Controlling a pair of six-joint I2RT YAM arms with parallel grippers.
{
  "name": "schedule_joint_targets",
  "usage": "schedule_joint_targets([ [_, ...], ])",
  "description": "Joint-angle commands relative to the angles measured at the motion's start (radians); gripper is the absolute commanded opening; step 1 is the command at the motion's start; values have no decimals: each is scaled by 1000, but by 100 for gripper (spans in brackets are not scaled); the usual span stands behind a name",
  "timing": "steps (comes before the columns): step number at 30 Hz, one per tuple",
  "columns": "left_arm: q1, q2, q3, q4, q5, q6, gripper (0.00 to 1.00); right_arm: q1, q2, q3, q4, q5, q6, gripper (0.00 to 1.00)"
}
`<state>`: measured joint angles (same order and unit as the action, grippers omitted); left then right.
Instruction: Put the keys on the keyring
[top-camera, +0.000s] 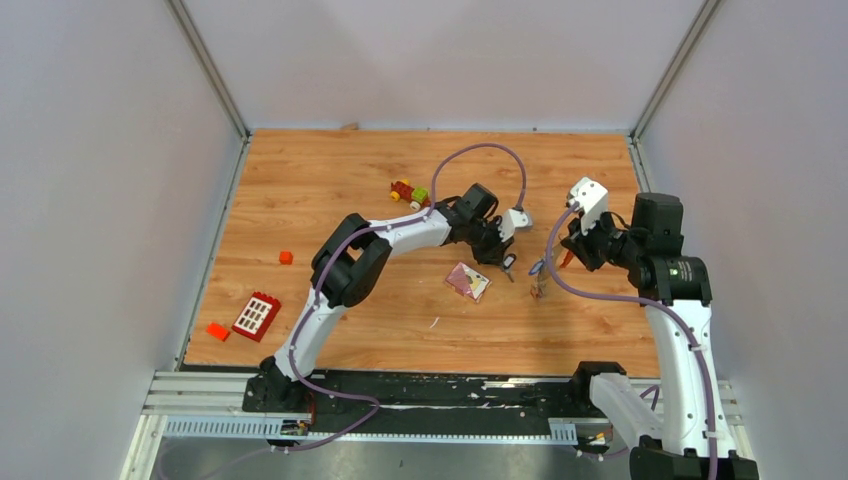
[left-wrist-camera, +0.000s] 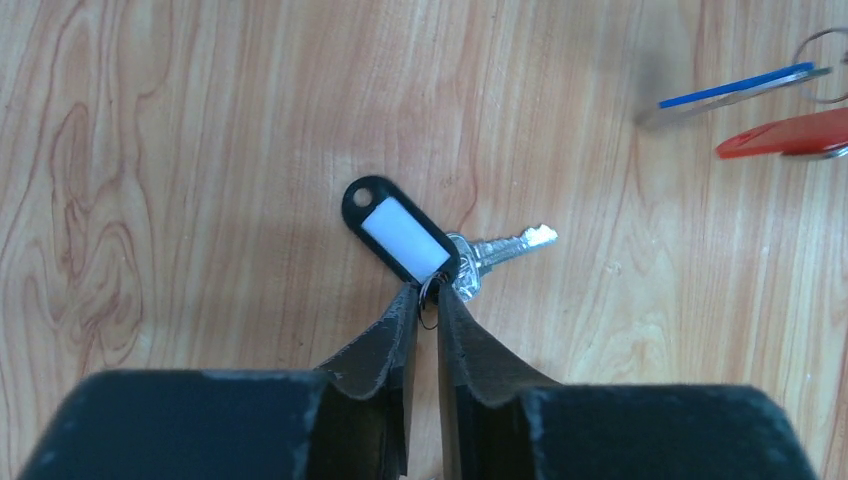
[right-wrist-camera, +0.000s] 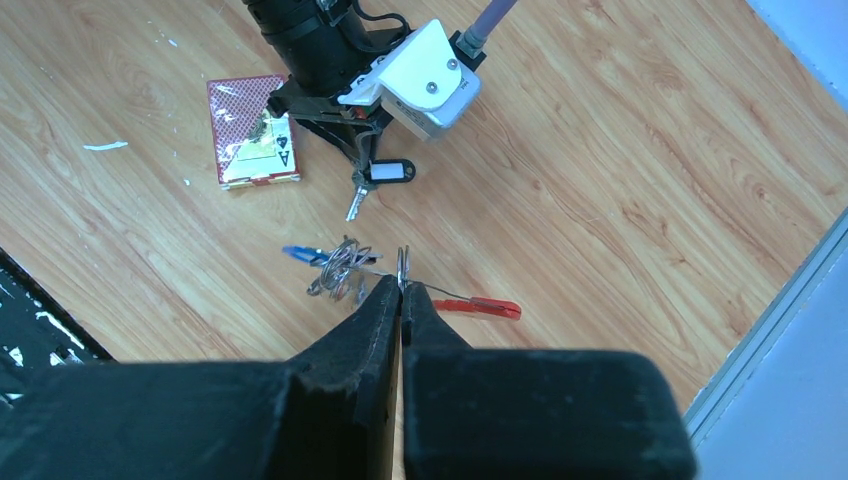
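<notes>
Left jaws narrowly pinching black-tagged key (left-wrist-camera: 405, 235), right jaws closed around keyring (right-wrist-camera: 403, 262)

Bright, even light; soft shadows

Letter "A" on the red card packet (right-wrist-camera: 250, 130), nothing else legible

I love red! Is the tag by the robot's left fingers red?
No, the tag at the left gripper is black with a white window.
</notes>
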<state>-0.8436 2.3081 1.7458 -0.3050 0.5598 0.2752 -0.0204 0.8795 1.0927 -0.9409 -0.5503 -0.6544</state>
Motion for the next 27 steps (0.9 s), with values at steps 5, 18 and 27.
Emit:
schedule_joint_targets([
  [5, -6, -2, -4, -18, 3, 4, 5, 2, -14, -8, 41, -11, -13, 0],
  [18, 17, -181, -39, -46, 6, 77, 0, 3, 22, 29, 25, -81, -24, 0],
  [27, 21, -486, -184, -63, -1, 199, 0, 80, 111, 111, 15, -168, -39, 0],
])
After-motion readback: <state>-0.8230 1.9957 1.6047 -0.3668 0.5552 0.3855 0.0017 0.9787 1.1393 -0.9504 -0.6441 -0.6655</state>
